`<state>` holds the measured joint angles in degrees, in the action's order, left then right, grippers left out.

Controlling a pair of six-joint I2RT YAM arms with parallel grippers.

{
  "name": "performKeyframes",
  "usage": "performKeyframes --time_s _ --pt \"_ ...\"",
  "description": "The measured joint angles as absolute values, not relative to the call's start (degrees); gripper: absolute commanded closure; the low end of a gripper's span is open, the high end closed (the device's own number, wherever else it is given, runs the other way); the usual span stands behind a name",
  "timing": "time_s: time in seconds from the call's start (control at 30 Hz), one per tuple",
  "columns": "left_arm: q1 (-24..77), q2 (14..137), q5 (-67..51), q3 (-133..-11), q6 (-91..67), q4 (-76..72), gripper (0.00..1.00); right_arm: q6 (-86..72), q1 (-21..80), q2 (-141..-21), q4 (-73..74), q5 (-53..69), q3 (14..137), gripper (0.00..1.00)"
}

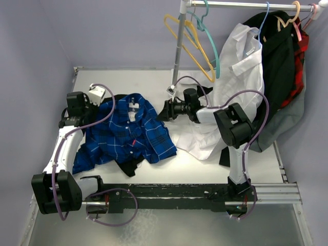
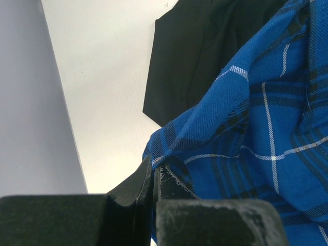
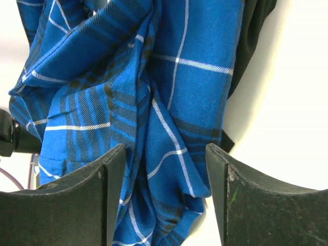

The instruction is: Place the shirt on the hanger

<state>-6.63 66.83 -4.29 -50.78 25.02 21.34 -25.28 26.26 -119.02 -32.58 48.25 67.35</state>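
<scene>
The blue plaid shirt [image 1: 128, 136] lies crumpled on the white table, left of centre. My left gripper [image 1: 101, 109] is at its upper left edge; in the left wrist view the gripper [image 2: 152, 168] is shut on a corner of the shirt [image 2: 256, 133]. My right gripper [image 1: 161, 111] is at the shirt's right edge. In the right wrist view it [image 3: 166, 159] is open, with a hanging fold of the shirt [image 3: 128, 77] between the jaws. The teal hanger [image 1: 211, 43] hangs by its hook on the rail at the back.
A black garment [image 1: 130, 166] lies partly under the shirt and shows in the left wrist view [image 2: 189, 56]. A yellow hanger [image 1: 188, 45], a white shirt [image 1: 241, 77] and dark clothes [image 1: 281, 61] hang on the rail. A grey wall [image 2: 31, 102] stands at the left.
</scene>
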Motion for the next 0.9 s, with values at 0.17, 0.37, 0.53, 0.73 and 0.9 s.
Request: performKeyframes --time_s 0.17,0.37,0.53,0.73,0.9 --pt "-6.63 66.70 -4.29 -50.78 25.04 21.96 1.00 -26.44 27.18 -119.72 -32.56 49.76 67.40 0.37" --pt "-6.63 66.63 -4.32 -50.78 25.04 21.96 1.00 -28.75 27.88 -119.72 -34.20 51.29 67.40 0.48" --pt "-6.63 66.63 -4.32 -50.78 25.04 21.96 1.00 -31.33 28.14 -119.72 -36.95 52.80 67.37 0.92" --pt "-6.61 66.63 -4.36 -50.92 25.19 22.46 1.00 -32.77 28.34 -119.24 -37.52 53.25 66.78 1.00" --pt "-6.61 66.65 -4.49 -52.86 26.74 25.30 1.00 -27.77 28.62 -109.69 -29.82 44.47 60.16 1.00"
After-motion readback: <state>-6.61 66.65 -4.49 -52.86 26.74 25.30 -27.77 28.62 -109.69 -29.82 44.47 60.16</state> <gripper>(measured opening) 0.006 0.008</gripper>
